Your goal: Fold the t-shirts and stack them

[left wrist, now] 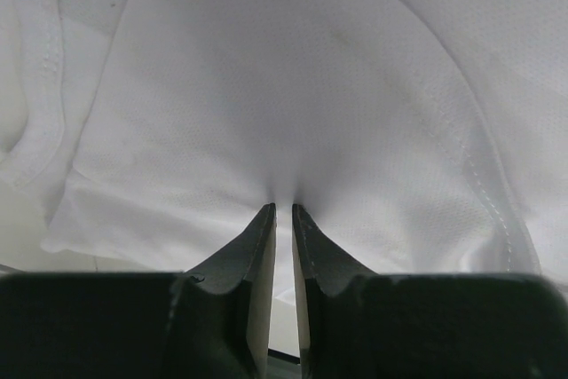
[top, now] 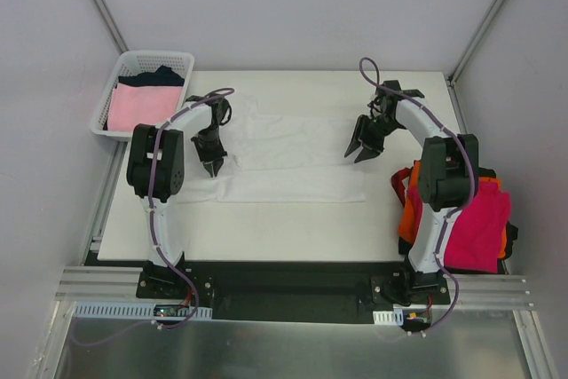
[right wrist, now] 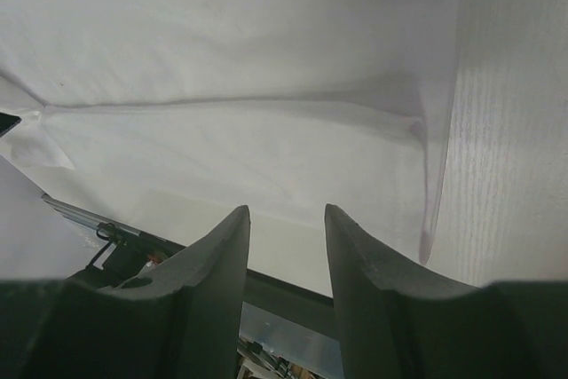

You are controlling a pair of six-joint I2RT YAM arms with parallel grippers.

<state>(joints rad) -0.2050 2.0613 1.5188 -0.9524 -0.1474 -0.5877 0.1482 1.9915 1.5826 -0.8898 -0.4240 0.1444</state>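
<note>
Flanking one t-shirt (top: pixel 293 166) — left claw (top: pixel 211 169), right claw (top: pixel 357 155).

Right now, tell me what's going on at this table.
Two robot arms are folding a white t-shirt spread mid-table. The left gripper is just opening, empty, over the cloth near its left edge; the right gripper hovers open over its right side. A pink shirt waits in the basket; a magenta shirt tops a pile at right.

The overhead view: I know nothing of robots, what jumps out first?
A white t-shirt lies spread across the middle of the table, with the left fingers and right fingers at its two sides. A magenta shirt over an orange shirt is draped at the right edge, and a white basket at the far left corner holds a pink shirt.
</note>
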